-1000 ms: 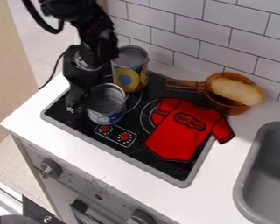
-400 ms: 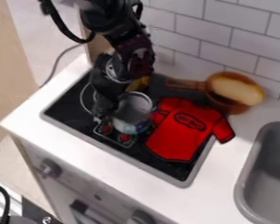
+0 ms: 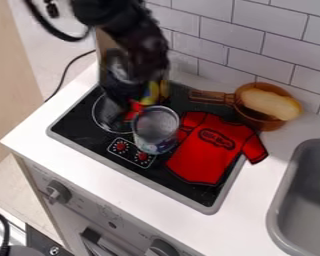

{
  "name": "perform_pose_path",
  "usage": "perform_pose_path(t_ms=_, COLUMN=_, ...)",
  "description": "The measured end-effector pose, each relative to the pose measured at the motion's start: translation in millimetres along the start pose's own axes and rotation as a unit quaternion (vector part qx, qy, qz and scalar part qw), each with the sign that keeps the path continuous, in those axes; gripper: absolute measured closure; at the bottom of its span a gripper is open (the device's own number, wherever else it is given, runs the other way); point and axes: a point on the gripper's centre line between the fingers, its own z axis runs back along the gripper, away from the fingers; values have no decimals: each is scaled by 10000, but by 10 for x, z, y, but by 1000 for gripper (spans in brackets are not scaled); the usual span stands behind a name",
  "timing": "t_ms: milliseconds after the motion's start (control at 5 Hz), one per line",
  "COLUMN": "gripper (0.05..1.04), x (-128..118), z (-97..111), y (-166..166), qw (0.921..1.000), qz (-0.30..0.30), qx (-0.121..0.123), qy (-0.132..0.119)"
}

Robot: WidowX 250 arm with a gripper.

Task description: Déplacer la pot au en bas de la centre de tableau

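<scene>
The black claw [image 3: 117, 114] hangs over the left part of the stove top [image 3: 77, 122]; whether it is open, closed or gripping, I cannot tell; just to its right is the pot [image 3: 156, 131], a grey metal can, round and open-mouthed, with a patterned label low on its side; farther right of the claw lies the red shirt [image 3: 206, 155]; compared with the earliest frame, claw and pot are both farther right, the pot now close by the shirt.

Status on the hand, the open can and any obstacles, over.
Hand over stovetop, image-left of can. Open can upright on stovetop. Red shirt close at can's right, possible snag.
</scene>
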Motion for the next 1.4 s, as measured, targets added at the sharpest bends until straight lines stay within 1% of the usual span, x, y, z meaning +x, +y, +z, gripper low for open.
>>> perform_pose_path(t_ms=200, gripper=83, x=197, z=61, y=-54, qw=9992, qz=165, qx=-12, qy=364)
perform_pose_path(t_ms=400, gripper=83, x=395, z=157, y=-70, qw=9983, qz=33, qx=-57, qy=586)
perform_pose_path(t_ms=600, gripper=83, x=585, z=232, y=-123, qw=9869, qz=-1262, qx=-65, qy=1002)
perform_pose_path(t_ms=800, gripper=83, x=776, z=163, y=-86, qw=9600, qz=-2530, qx=-24, qy=1203)
perform_pose_path(t_ms=1000, gripper=83, x=873, z=140, y=-12, qw=9183, qz=-3766, qx=-133, qy=1210)
perform_pose_path(t_ms=1200, gripper=83, x=864, z=143, y=40, qw=8608, qz=-4923, qx=-164, qy=1282)
perform_pose_path(t_ms=1400, gripper=83, x=771, z=69, y=51, qw=7927, qz=-5993, qx=-384, qy=1050)
